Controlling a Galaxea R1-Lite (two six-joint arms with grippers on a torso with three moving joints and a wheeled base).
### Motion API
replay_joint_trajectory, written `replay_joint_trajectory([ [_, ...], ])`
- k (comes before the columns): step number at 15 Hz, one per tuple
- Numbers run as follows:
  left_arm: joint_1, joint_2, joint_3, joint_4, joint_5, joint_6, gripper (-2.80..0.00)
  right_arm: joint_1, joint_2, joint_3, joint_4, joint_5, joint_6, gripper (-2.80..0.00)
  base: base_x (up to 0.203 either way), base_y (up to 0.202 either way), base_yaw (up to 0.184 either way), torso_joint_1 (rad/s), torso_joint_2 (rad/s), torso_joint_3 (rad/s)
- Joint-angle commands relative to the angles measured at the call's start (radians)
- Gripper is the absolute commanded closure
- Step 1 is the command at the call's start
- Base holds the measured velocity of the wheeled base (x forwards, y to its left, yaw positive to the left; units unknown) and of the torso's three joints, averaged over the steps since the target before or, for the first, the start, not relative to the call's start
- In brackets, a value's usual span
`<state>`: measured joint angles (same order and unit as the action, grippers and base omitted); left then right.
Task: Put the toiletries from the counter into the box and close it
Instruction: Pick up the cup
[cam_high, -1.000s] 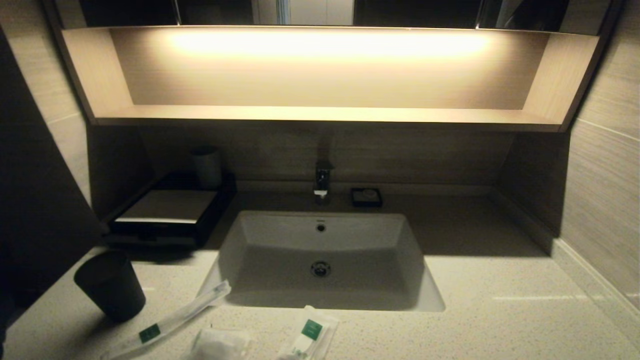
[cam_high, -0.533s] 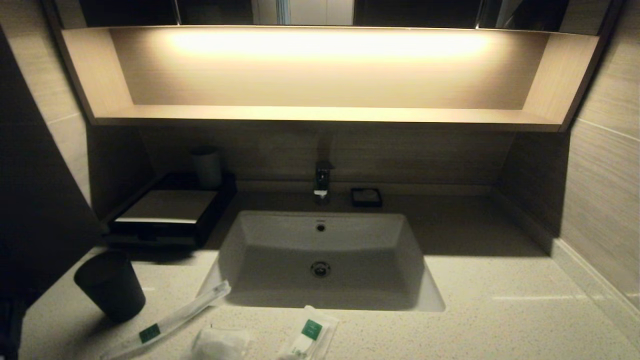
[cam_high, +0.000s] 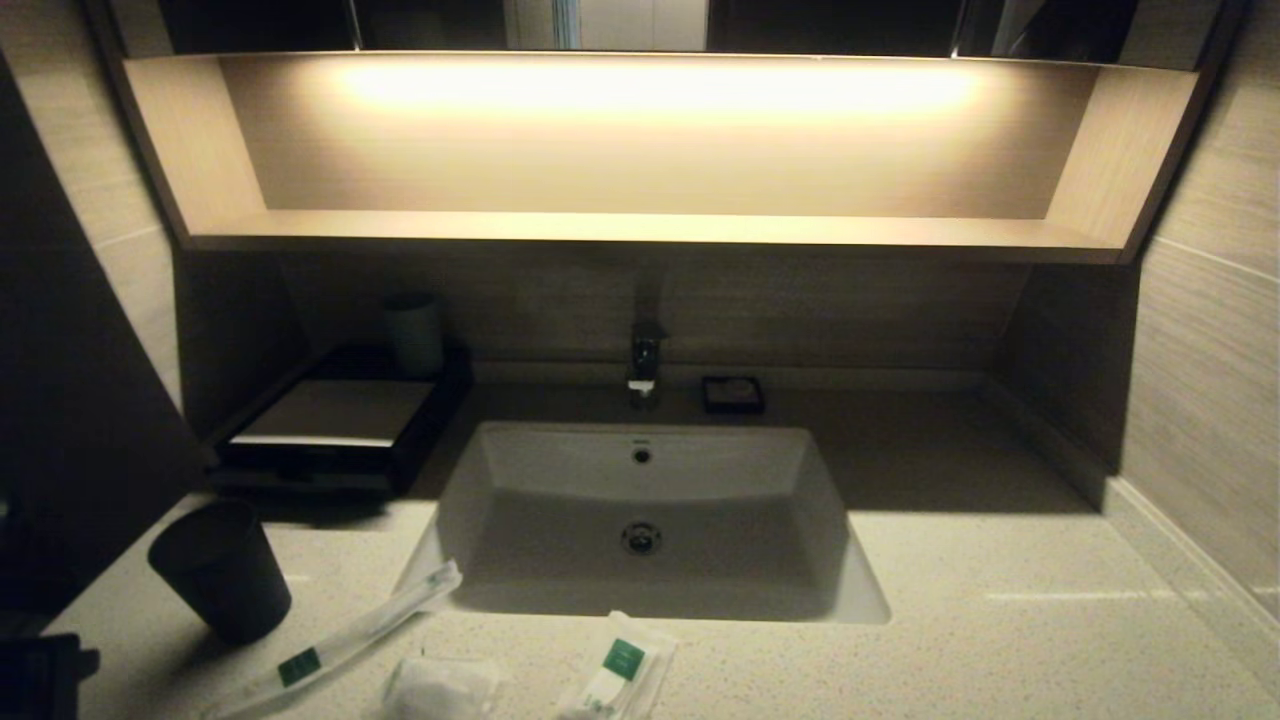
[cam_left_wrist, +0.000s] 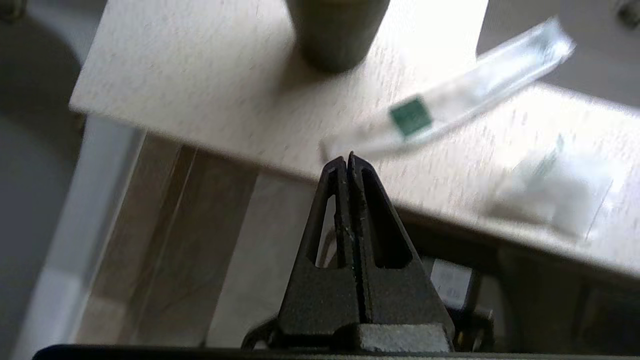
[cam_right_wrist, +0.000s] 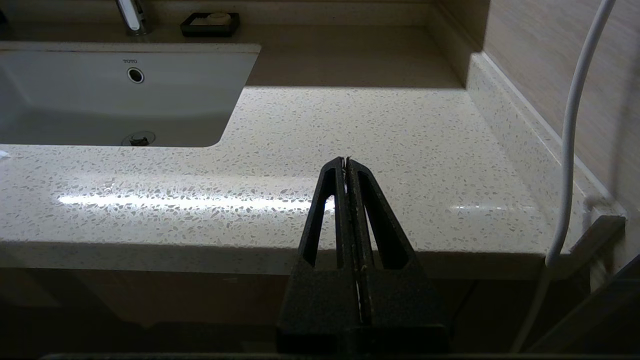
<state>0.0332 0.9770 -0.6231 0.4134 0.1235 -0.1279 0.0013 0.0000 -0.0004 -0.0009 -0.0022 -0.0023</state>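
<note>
The left gripper (cam_left_wrist: 348, 159) is fully closed on nothing and sits above and just outside the counter (cam_left_wrist: 200, 90) front edge; to pick well, move it in over the counter, open the jaws, then descend across the packet's narrow width. The long thin packet (cam_left_wrist: 450, 100) lies nearest, just beyond the fingertips, with the small puffy packet (cam_left_wrist: 550, 192) beside it. The box (cam_high: 335, 420) stands well apart at the back, while the right gripper (cam_right_wrist: 347, 161) is parked, closed and empty.

The head view looks down at the sink (cam_high: 640, 520) from above and in front. Both wrist views sit low at the tabletop (cam_right_wrist: 350, 150) edge; the right shares the sink (cam_right_wrist: 115, 95).
</note>
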Motion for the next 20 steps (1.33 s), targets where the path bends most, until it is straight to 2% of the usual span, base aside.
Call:
replay_joint_trajectory([
  [1,0.021,0.006,0.056,-0.085,-0.012,0.000,0.00,0.000,0.000,0.002,-0.001,0.001,-0.001,0.00,0.000,0.000,0.000,0.000,0.00,0.000],
  [6,0.068,0.002,0.100,-0.104,-0.012,0.014,0.00,0.000,0.000,0.002,-0.001,-0.001,-0.001,0.00,0.000,0.000,0.000,0.000,0.00,0.000],
  [11,0.070,0.026,0.155,-0.105,-0.012,0.016,0.00,0.000,0.000,0.002,-0.001,0.001,-0.001,0.00,0.000,0.000,0.000,0.000,0.00,0.000],
  [15,0.071,0.083,0.244,-0.252,-0.012,0.013,0.00,0.000,0.000,0.002,-0.001,0.000,-0.001,0.00,0.000,0.000,0.000,0.000,0.00,0.000],
  [17,0.108,0.131,0.279,-0.349,-0.012,0.015,0.00,0.000,0.000,0.002,-0.001,0.000,-0.001,0.00,0.000,0.000,0.000,0.000,0.00,0.000],
  [19,0.123,0.132,0.281,-0.367,-0.012,0.028,0.00,0.000,0.000,0.002,-0.001,0.001,-0.001,0.00,0.000,0.000,0.000,0.000,0.00,0.000],
  [20,0.123,0.134,0.285,-0.369,-0.012,0.035,-2.80,0.000,0.000,0.002,-0.001,0.001,-0.001,0.00,0.000,0.000,0.000,0.000,0.00,0.000],
])
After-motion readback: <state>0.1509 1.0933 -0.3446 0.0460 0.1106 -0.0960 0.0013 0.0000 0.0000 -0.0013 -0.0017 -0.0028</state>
